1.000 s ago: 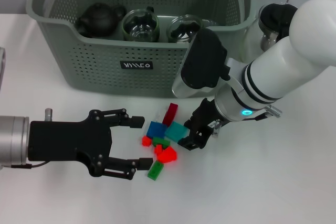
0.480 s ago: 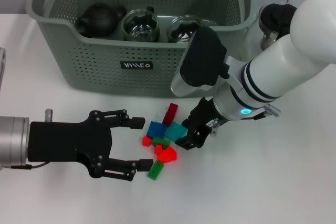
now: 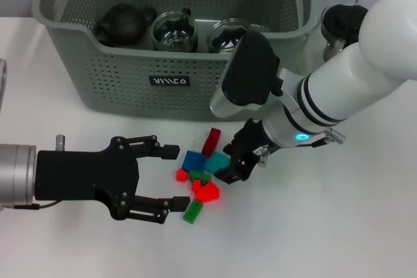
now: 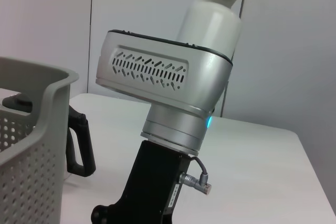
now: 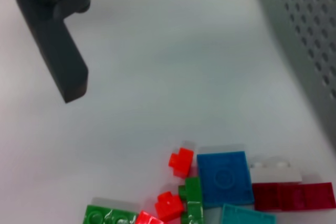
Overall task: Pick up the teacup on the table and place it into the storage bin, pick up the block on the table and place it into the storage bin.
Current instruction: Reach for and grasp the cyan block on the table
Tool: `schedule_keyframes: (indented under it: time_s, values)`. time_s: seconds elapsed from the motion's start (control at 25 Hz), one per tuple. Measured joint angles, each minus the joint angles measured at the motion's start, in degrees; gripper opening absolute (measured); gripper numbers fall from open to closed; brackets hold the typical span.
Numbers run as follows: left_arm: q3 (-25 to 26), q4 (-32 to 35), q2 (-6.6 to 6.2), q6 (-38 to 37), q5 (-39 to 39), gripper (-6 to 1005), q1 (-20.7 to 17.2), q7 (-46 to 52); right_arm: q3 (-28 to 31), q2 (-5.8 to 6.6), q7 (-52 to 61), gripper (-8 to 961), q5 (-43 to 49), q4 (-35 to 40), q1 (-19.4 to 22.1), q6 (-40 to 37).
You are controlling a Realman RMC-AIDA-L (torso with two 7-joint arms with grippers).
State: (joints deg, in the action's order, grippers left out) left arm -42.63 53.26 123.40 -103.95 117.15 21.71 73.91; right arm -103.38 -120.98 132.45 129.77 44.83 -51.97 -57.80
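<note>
Your right gripper (image 3: pixel 233 168) has crept leftward over the last second, and it now sits at the right edge of the block pile, its black tips just beside the teal block (image 3: pixel 217 161). Its fingers are partly open. Your left gripper (image 3: pixel 171 178) has not shifted: it hangs well above the white bench (image 3: pixel 339 226) on the left, fingers spread wide, with one fingertip near the blue block (image 3: pixel 193 160) and the other just beside the green block (image 3: pixel 192 211).

The blocks lie loose on the bench between the two grippers, in front of the storage bin (image 3: pixel 130 76): a dark red block (image 3: pixel 211 140), the blue one, the teal one, small red blocks (image 3: pixel 207 191) and green pieces. None is lifted.

The storage bin stands at the back of the bench. Inside it you can see a dark teapot (image 3: pixel 122 23) and two glass vessels (image 3: pixel 174 30). A glass pot (image 3: pixel 335 27) stands outside, at the bin's right end.
</note>
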Motion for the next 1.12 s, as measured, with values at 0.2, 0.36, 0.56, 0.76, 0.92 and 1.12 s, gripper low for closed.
schedule_keyframes:
  time_s: [0.2,0.36,0.56,0.76,0.92,1.12]
  values:
    - [0.0,0.0,0.0,0.12,0.0,875,0.0,0.0,-0.09,-0.03,0.0,537,-0.04,-0.08,-0.04,1.1]
    - [0.0,0.0,0.0,0.16,0.0,875,0.04,0.0,-0.09,-0.05,0.0,536,-0.15,-0.16,-0.06,1.5]
    - [0.02,0.0,-0.01,0.16,0.0,875,0.17,0.0,-0.08,-0.05,0.0,534,-0.22,-0.23,-0.07,1.55]
    - [0.09,0.0,-0.09,0.16,0.0,875,0.29,0.0,-0.18,-0.19,0.0,533,-0.22,-0.89,-0.11,1.7]
    - [0.09,-0.01,-0.09,0.16,0.0,875,0.47,0.0,-0.83,-0.3,0.0,532,-1.0,-1.44,-0.27,2.19]
    - [0.09,-0.07,-0.11,0.2,0.0,875,0.52,0.0,-1.27,-0.31,-0.02,531,-1.76,-2.02,-0.43,2.88]
